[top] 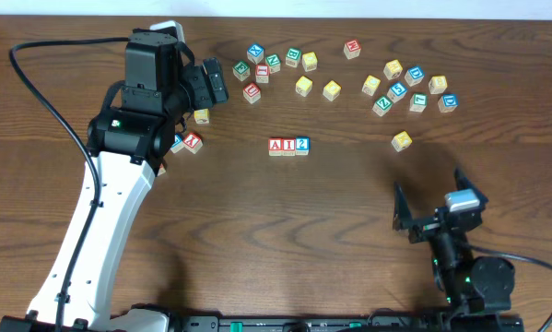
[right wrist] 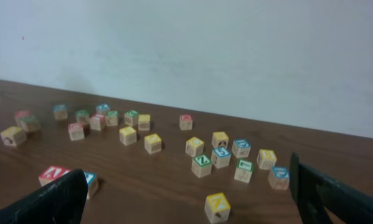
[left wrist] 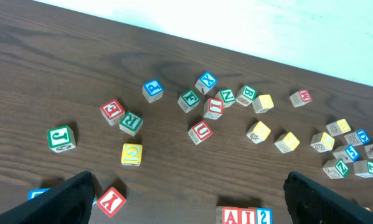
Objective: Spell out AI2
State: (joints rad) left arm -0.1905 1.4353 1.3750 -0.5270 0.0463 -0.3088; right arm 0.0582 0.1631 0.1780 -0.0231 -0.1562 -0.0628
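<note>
Behind the AI2 row [top: 288,145] lie loose cubes [top: 303,86], many close together; left hand [left wrist: 195,202] and right hand [right wrist: 192,196] spread.

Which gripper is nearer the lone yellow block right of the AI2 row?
Right. The right gripper is just nearside of the lone yellow block; the left gripper is far off, beyond the AI2 row.

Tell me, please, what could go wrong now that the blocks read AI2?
The open left gripper hangs over loose blocks; pulling back, its arm might push the red block toward the AI2 row. The three blocks merely sit side by side, so any bump could break the word.
</note>
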